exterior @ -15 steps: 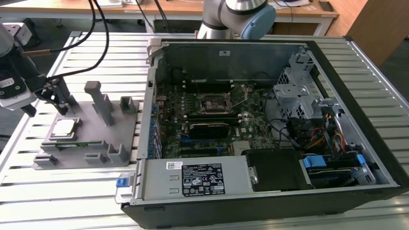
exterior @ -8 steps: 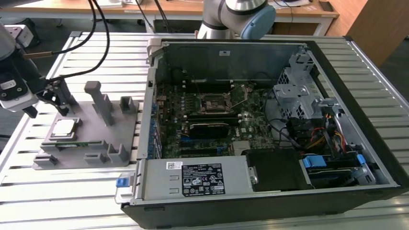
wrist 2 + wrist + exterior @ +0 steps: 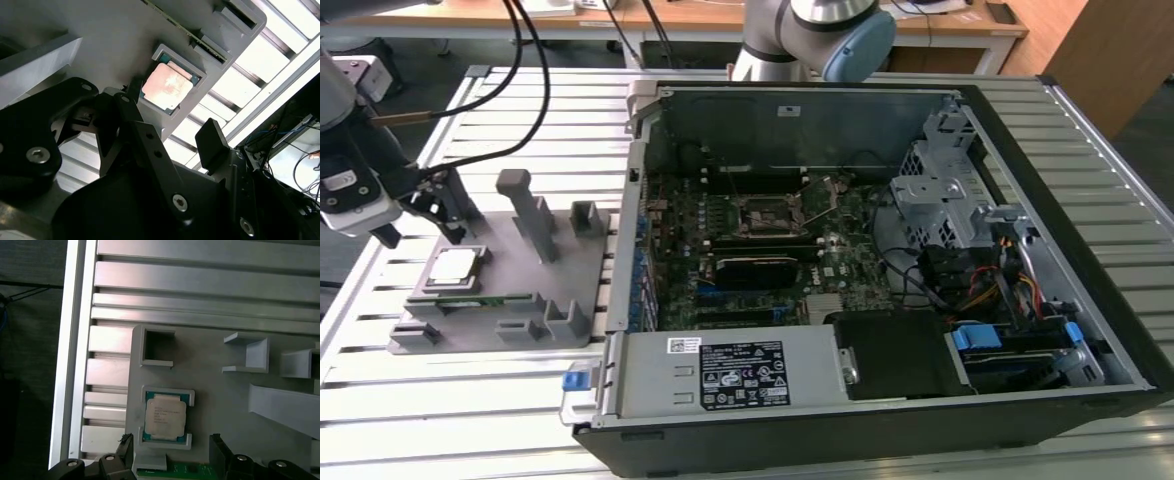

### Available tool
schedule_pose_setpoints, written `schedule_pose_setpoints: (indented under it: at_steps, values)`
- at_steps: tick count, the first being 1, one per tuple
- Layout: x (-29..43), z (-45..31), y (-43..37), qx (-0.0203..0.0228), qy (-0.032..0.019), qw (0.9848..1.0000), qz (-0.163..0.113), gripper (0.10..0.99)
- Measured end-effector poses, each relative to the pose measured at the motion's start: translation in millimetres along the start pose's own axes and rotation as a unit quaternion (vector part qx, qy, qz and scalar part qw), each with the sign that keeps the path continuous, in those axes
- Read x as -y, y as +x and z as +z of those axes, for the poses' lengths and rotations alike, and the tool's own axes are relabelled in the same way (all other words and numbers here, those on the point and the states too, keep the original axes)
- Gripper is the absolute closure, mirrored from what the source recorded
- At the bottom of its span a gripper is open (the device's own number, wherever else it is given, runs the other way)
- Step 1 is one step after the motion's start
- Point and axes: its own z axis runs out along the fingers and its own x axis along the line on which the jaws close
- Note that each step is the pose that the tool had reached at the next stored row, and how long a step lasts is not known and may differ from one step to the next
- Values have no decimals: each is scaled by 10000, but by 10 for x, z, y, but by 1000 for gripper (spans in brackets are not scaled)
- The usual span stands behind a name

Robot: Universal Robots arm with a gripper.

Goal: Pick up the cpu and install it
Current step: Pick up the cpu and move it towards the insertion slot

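Barely begun — the gripper (image 3: 171, 445) hangs spread wide and empty, the cpu (image 3: 165, 415) just beyond its fingertips, seated in the grey fixture block (image 3: 215, 395) — not yet lifted or installed.

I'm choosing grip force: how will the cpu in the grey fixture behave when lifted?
The cpu looks thin and flat with a metal lid, so probably stiff and light. Its smooth top may be slippery. Lying in a framed pocket of the fixture block, it likely won't roll but might catch if tilted.
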Motion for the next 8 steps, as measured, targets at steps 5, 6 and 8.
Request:
schedule_pose_setpoints:
  at_steps: [5,6,8]
  values:
    - [2,45,1,0,0,10000,0,380]
    - [2,53,0,0,0,10000,0,380]
    - [3,72,1,0,0,10000,0,380]
